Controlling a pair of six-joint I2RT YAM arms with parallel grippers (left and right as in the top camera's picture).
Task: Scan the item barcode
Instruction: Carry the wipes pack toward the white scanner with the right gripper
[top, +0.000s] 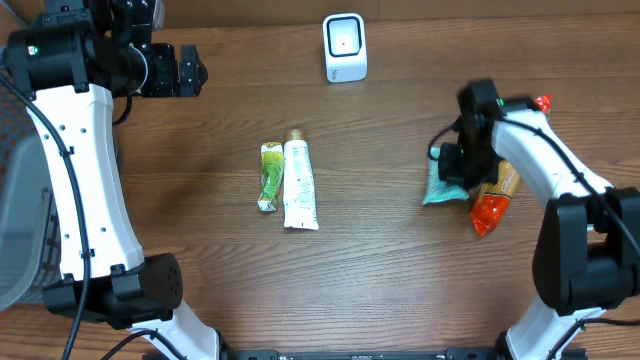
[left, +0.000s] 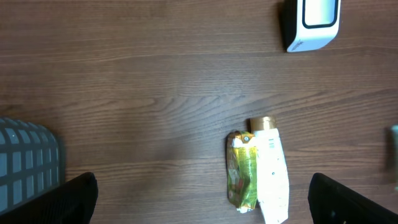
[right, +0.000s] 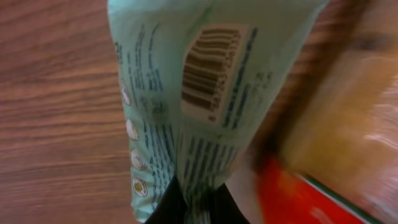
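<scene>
Spanning every view is a dark brown wood-grain table; nothing of the room beyond it shows. At the left edge of the overhead frame stands a grey gridded basket. Only its wall is in view, so its contents cannot be told.

At the top centre of the overhead frame stands a white scanner. In the middle of the frame, 2 tubes lie side by side and touching: a green tube on the left and a white tube with a gold cap on the right.

The left gripper hovers at the upper left of the overhead frame with its jaws spread wide and nothing between them.

At the right of the frame, the right gripper is clamped tight on a teal pouch, which lies against an orange packet. In the right wrist view, the dark fingers pinch the pouch's lower edge, and its barcode faces that camera in the upper middle of the frame.
</scene>
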